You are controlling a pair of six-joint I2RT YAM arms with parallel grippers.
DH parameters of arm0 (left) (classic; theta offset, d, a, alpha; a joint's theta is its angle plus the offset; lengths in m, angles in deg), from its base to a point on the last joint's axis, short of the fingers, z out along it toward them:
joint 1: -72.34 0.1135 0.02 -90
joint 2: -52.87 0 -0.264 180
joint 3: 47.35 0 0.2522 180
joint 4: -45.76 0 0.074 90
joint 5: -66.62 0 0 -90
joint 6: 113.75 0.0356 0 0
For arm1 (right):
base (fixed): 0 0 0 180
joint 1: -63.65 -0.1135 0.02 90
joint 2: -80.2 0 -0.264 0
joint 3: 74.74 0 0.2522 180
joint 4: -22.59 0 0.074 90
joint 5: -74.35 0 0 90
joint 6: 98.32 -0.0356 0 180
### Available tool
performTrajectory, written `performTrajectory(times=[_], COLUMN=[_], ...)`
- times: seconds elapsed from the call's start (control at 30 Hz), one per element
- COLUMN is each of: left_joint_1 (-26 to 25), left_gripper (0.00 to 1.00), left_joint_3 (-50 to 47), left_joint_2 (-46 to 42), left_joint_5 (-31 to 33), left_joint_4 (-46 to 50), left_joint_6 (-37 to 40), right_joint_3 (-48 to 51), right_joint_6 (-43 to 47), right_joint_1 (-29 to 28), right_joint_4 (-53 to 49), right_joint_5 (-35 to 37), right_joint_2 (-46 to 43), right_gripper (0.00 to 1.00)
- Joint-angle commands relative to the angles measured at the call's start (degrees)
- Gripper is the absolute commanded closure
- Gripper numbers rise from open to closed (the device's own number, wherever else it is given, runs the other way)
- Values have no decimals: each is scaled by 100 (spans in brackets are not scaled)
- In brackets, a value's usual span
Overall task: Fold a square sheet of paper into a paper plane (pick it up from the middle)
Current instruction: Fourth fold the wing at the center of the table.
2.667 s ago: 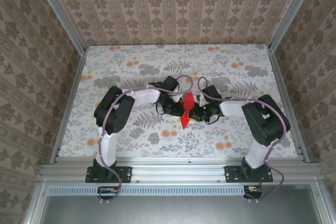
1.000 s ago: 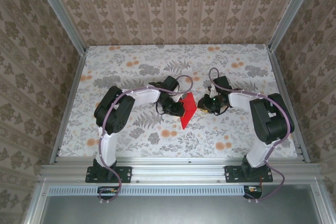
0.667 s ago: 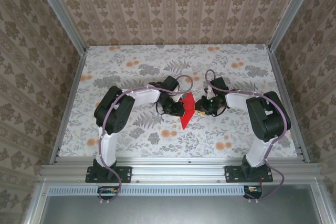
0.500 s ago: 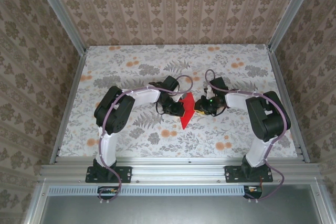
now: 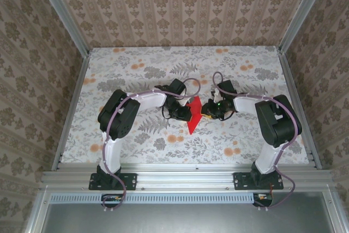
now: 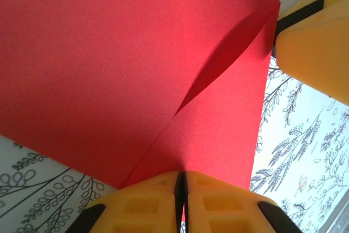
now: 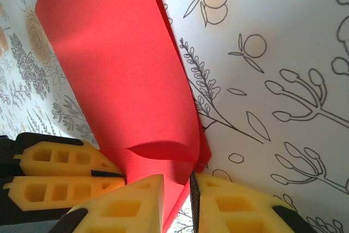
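Paper plane point(image 5: 193, 114), half-made, is held at the middle of the tabletop point(image 5: 136, 64), long axis pointing nearward. On its left, the left gripper point(image 6: 180, 181) has its jaws clamped on the fold. On its right, equally near, the right gripper point(image 7: 177, 189) narrowly straddles an edge; whether it is pinching, I cannot tell.

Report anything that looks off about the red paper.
The red paper, pinched in the left gripper, has a flap bowing away from its diagonal crease instead of lying flat. By the right gripper, whose jaws stand slightly apart around the edge, the layers curl open too. No tear visible.
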Motion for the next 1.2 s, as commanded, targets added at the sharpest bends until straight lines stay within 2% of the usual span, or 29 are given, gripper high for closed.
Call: performTrajectory(times=[0.0, 0.4, 0.87, 1.17], left_joint_1=[60, 60, 61, 60], left_gripper=[87, 87, 87, 87], left_joint_3=[-158, -182, -146, -137], left_joint_2=[360, 360, 376, 404], left_joint_5=[677, 666, 640, 622], left_joint_4=[684, 659, 667, 641], left_joint_6=[176, 169, 171, 158], right_joint_3=[89, 182, -28, -121], right_joint_6=[-280, -391, 30, -28], right_joint_1=[-28, -57, -275, -435], right_joint_4=[377, 563, -201, -236], right_joint_5=[-332, -522, 233, 327], right_joint_2=[-86, -123, -170, -151], right_gripper=[77, 80, 88, 90])
